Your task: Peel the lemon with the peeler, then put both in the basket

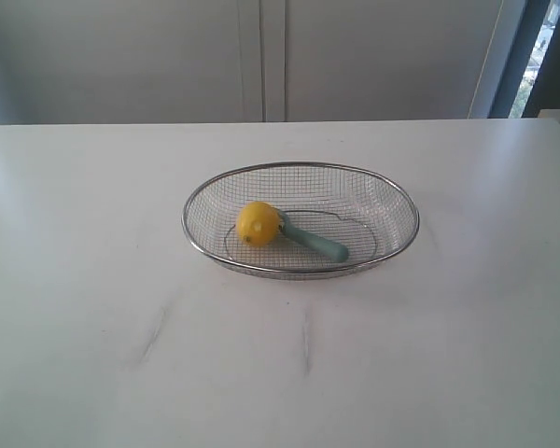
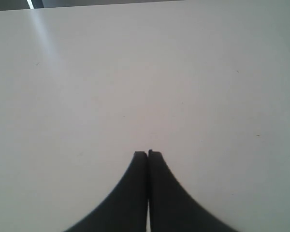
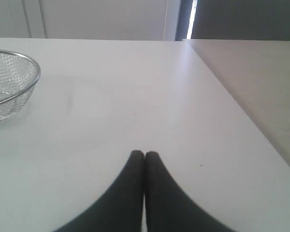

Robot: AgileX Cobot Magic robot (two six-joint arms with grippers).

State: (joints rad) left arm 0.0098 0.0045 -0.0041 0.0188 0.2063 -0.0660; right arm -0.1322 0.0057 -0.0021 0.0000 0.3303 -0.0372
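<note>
The yellow lemon lies inside the wire mesh basket at the middle of the white table. The teal-handled peeler rests beside it in the basket, its head tucked against the lemon. Neither arm appears in the exterior view. My left gripper is shut over bare table, with nothing between its black fingers. My right gripper is also shut and empty, and the basket's rim shows off to one side, well apart from it.
The white table carries faint grey scuff marks in front of the basket. A second tabletop adjoins it along an edge in the right wrist view. Pale cabinet doors stand behind the table.
</note>
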